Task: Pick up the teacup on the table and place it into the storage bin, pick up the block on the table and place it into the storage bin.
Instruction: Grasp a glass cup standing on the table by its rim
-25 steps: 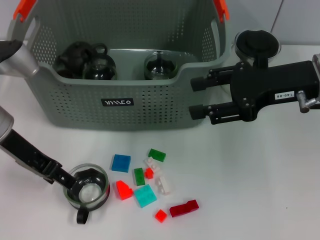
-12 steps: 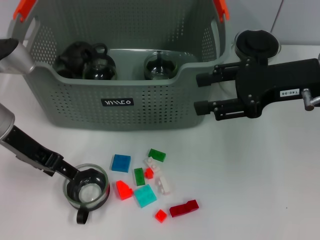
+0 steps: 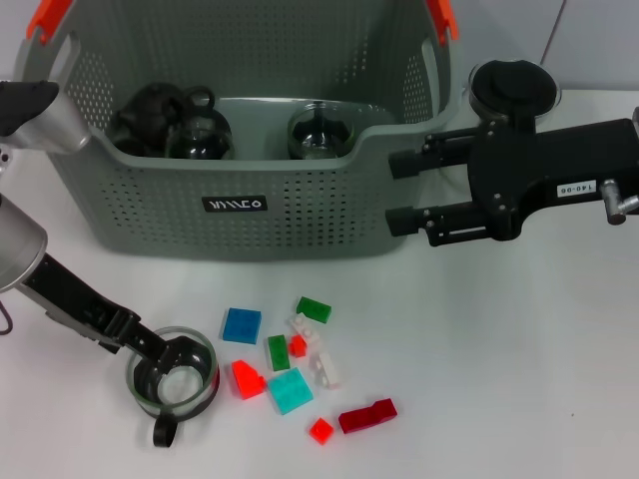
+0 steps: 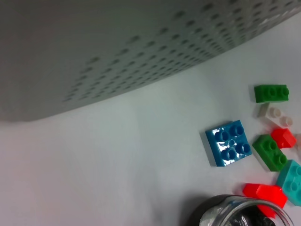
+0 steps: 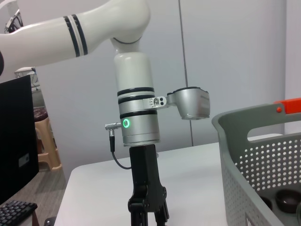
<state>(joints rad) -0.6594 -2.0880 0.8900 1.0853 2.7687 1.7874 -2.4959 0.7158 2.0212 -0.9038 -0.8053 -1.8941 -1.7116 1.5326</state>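
The left gripper (image 3: 165, 351) sits low over the white tabletop (image 3: 499, 349), its black fingers straddling the rim of the clear glass teacup with a dark insert and black handle (image 3: 172, 380), apparently closing on it but not yet lifting. The right gripper (image 3: 391, 192) hangs with its fingers spread, holding nothing, just beside the grey perforated plastic storage bin (image 3: 240, 205). That bin already holds dark glassware; this teacup and the scattered coloured plastic blocks (image 3: 292, 390) are judged left to move.

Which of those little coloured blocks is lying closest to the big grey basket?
The dark green block at the top of the scatter. It lies nearest the storage bin, while the blue square and the other blocks lie farther down the table.
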